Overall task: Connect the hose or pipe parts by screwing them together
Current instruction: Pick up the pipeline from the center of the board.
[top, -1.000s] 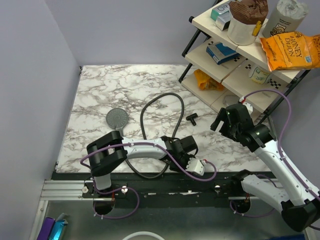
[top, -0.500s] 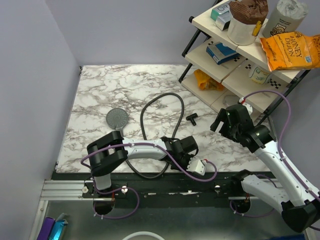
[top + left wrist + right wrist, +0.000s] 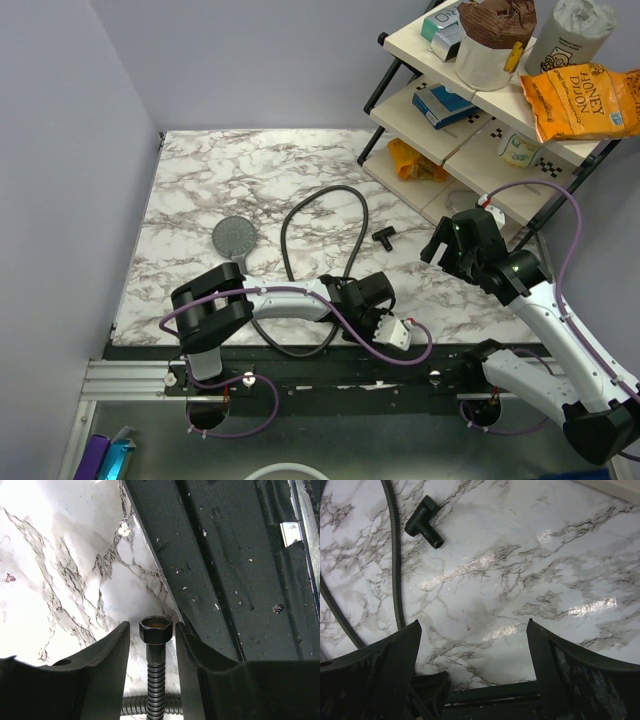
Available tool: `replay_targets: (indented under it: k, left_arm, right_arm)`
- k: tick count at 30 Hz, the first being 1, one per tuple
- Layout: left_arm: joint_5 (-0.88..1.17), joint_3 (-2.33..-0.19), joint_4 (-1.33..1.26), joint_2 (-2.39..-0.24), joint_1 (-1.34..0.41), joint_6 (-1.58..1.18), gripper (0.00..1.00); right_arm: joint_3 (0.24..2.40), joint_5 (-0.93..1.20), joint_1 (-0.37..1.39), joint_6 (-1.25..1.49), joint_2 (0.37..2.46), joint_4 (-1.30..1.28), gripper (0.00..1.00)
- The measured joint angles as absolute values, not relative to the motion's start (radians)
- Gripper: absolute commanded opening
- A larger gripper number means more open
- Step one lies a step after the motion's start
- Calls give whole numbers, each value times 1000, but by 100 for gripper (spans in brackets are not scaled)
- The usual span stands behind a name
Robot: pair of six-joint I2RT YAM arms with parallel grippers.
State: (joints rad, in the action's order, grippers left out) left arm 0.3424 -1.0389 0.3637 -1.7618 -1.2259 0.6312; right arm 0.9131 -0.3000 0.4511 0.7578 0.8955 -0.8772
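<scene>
Left end effector [image 3: 152, 626] is partly open, straddling the hose [image 3: 155, 690] end nut [image 3: 156, 631], not clamped. Right end effector [image 3: 472, 625] is wide open and empty. Shower head [image 3: 235, 238] lies well apart from both.

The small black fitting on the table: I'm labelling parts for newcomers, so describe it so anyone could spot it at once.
On the marble table, look just right of the loop of the black hose, toward the shelf rack. The small black fitting lies there alone, touching nothing. It is a stubby T-shaped piece, unlike the long ribbed hose or the round-faced shower head.
</scene>
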Motion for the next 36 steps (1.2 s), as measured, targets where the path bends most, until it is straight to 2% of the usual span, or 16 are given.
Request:
replay_targets:
  k: [26, 36]
  left_arm:
    - [318, -1032, 385, -1750, -1231, 674, 52]
    - [296, -1023, 396, -1737, -1231, 677, 49]
  right_arm:
    - [913, -286, 450, 750, 896, -877, 94]
    - [913, -276, 450, 747, 896, -876, 94]
